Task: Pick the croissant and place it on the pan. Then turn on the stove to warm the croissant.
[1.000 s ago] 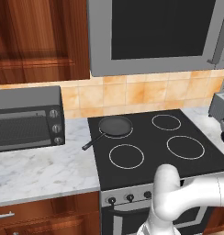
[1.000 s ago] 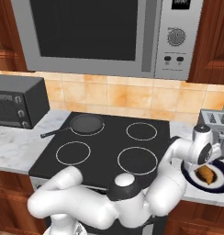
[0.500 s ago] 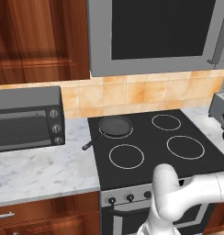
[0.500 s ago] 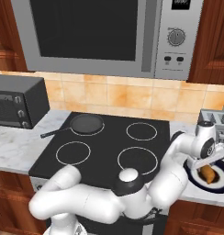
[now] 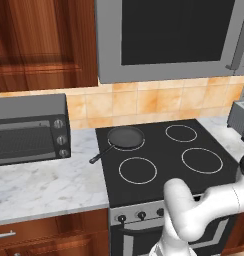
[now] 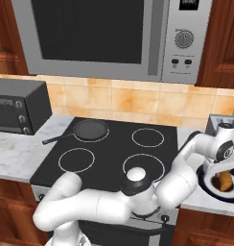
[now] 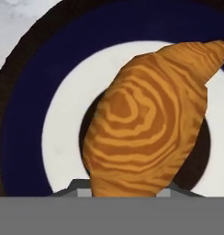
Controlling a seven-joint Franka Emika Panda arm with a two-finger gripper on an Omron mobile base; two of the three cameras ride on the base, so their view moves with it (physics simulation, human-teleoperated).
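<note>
On the plate [image 6: 206, 181] at the far right of the table, beside the stove [image 6: 114, 153], the croissant [image 6: 223, 180] lies under my gripper [image 6: 219, 169]. Hand view has the croissant [image 7: 148, 121] right in front of the lens, over the plate's white ring [image 7: 63, 124]. I can't see the fingertips clearly, so I cannot tell how wide the gripper stands or whether it has hold yet. My read: pick in progress, not confirmed. The pan [image 5: 125, 137] sits bare on the rear left burner, handle pointing toward the toaster oven [image 5: 29, 129]. Left to do: lift, carry across, set down in the pan, then turn a knob [image 5: 141, 215] on the front panel.
</note>
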